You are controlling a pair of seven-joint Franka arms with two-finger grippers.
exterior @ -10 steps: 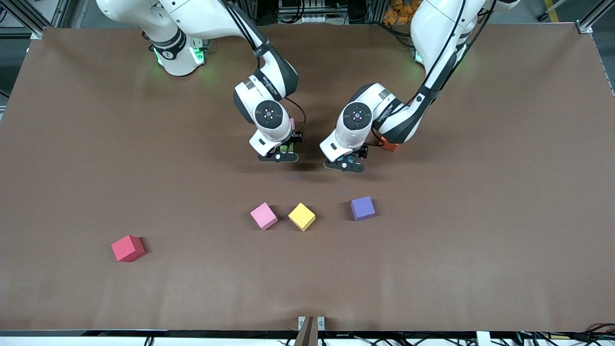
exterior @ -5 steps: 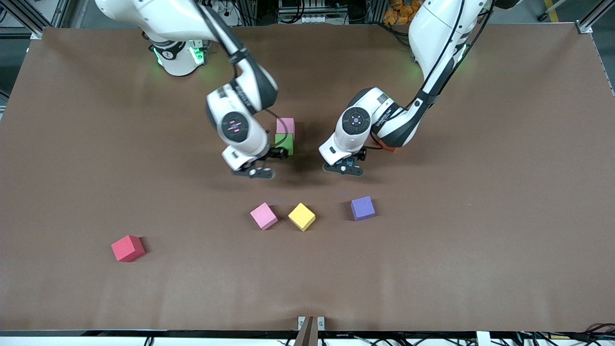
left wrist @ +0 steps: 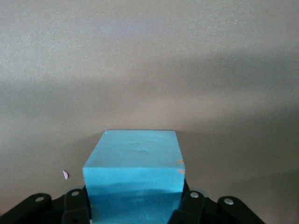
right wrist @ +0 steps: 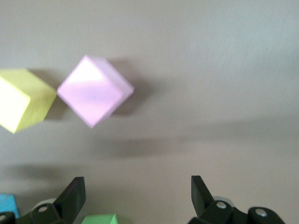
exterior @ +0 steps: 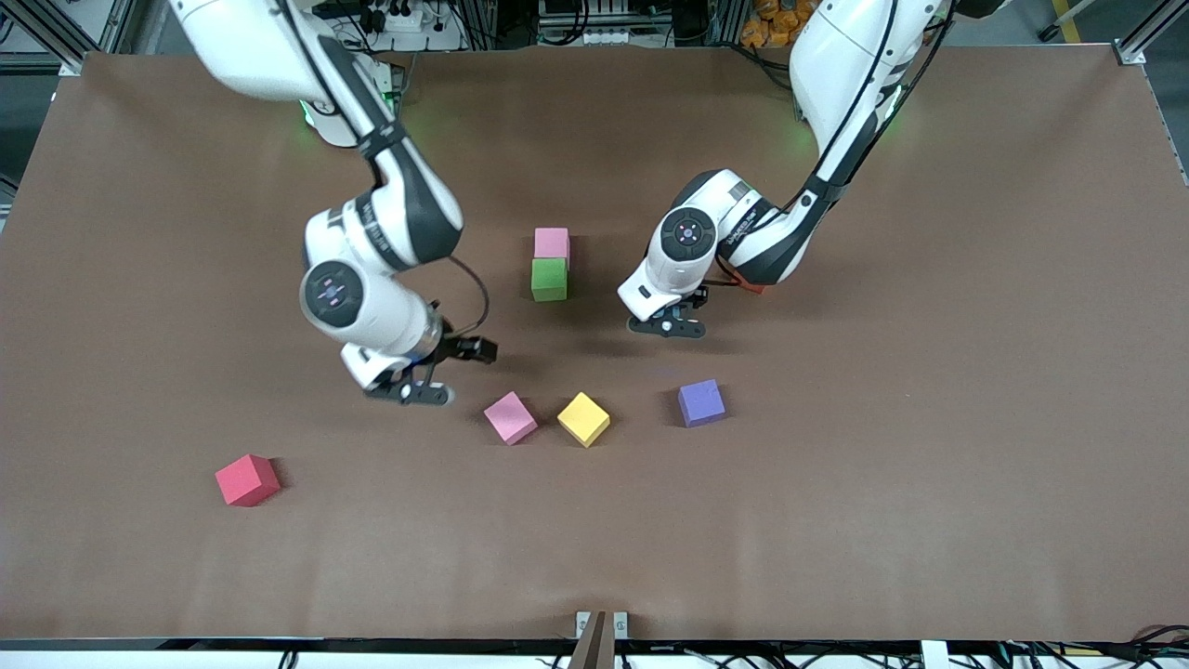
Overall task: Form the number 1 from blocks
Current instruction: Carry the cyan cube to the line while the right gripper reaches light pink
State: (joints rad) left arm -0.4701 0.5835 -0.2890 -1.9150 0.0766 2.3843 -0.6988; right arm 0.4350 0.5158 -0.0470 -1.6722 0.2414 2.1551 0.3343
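Two arms over a brown table (exterior: 929, 465). The left gripper (exterior: 665, 326) is low near the table's middle, its fingers (left wrist: 74, 207) closing on the blue block (left wrist: 135, 172). The orange block (exterior: 751, 287) lies mostly hidden under the left arm. The right gripper (exterior: 409, 390) hangs empty with fingers (right wrist: 72, 196) spread wide, just beside the loose pink block (exterior: 510, 417), toward the right arm's end.

A second pink block (exterior: 552, 242) touches the green block (exterior: 549, 279), pink farther from the camera, forming a short column at mid-table. Nearer the camera edge, a row: loose pink, yellow block (exterior: 583, 418), purple block (exterior: 701, 402). The red block (exterior: 247, 479) sits alone toward the right arm's end, nearest the camera edge.
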